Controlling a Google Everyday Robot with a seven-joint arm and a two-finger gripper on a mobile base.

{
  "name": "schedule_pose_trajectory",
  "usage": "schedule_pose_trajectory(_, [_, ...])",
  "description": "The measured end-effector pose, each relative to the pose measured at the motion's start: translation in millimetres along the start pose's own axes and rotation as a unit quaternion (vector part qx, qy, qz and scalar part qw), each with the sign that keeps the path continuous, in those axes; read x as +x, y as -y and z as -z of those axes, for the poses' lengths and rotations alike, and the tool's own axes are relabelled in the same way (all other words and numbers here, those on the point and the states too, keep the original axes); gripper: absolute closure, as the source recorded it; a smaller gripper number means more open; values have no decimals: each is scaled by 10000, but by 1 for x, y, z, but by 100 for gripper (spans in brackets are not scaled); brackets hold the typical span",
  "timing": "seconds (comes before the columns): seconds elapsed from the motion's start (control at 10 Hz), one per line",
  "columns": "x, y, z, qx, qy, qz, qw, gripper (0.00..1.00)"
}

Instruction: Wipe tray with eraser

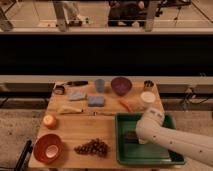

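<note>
A light wooden board fills the middle of the view and carries everything else. On its front right corner lies the large rectangular green plastic tray with a raised rim. The thick white robot arm enters from the lower right and slants up and left across the tray. Its rounded wrist end is bent down toward the tray's left half.

The gripper sits low under that wrist, just above the tray floor near the left wall. Its jaws are together. The small dark brown-black rectangular eraser lies flat on the tray floor right at the gripper's tip. The wrist hides whether the jaws pinch it.

Well apart from the tray, a round orange-red bowl stands at the board's front left. A bunch of dark grapes is just to its right. A purple bowl is at the back. A blue sponge and a grey-blue cloth lie left of it, mid-board.
</note>
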Motion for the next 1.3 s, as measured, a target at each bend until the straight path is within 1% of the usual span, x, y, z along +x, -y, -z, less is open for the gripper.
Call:
schedule_pose_trajectory(0.3, [8,-22,7,54,-161,127,9998,100])
schedule_pose_trajectory(0.4, [13,-32,13,56,-214,161,9996,100])
schedule_pose_trajectory(0.6, [17,-46,20,32,-236,206,9995,100])
schedule_pose_trajectory(0.8, [22,-64,26,-46,-253,257,9993,100])
schedule_pose_trajectory(1.0, [20,-67,26,-92,-232,316,9992,100])
schedule_pose_trajectory(1.1, [25,-69,24,-134,-240,289,9992,100])
schedule_pose_trajectory(1.3, [44,-66,16,-205,-354,189,9990,100])
